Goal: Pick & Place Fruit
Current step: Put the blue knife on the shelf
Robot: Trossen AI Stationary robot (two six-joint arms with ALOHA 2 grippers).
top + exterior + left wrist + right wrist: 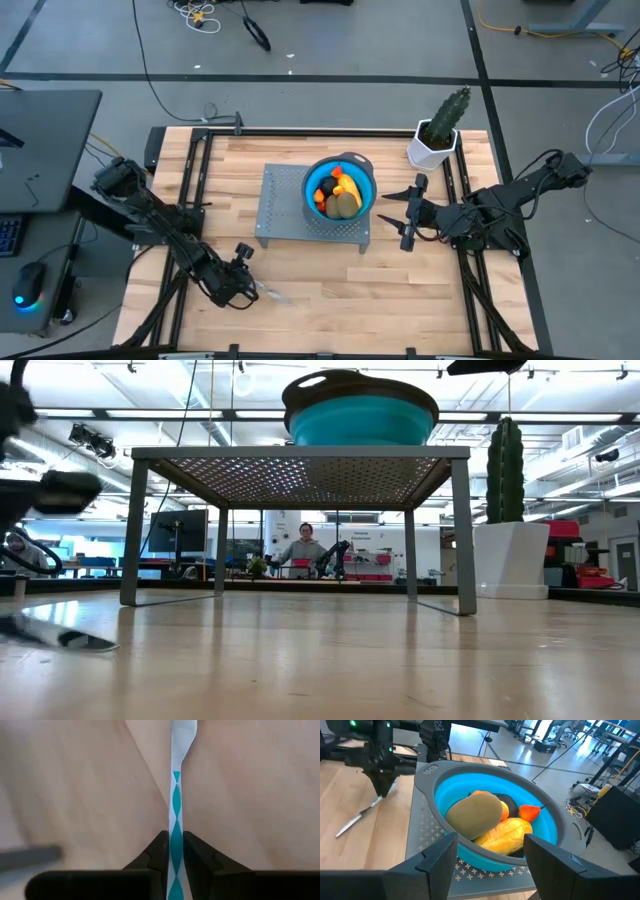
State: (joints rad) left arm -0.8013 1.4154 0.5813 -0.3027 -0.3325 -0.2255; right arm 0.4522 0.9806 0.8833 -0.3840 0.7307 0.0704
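Currently the fruit lies piled in the bowl, which sits on the perforated stand: an olive-brown oval on top, a yellow-orange piece toward the right gripper, orange and dark pieces behind. None shows on the table. That gripper hovers just beside the bowl rim, fingers spread and empty, with the fruit directly ahead of it. The left gripper is low over the table, well apart from the bowl, its fingers pressed together on the knife handle; the blade points away from it. Judgement: fruit placement appears complete, and the step in hand concerns the knife. Next, lift it level, keeping the thin handle from twisting in the pinch.
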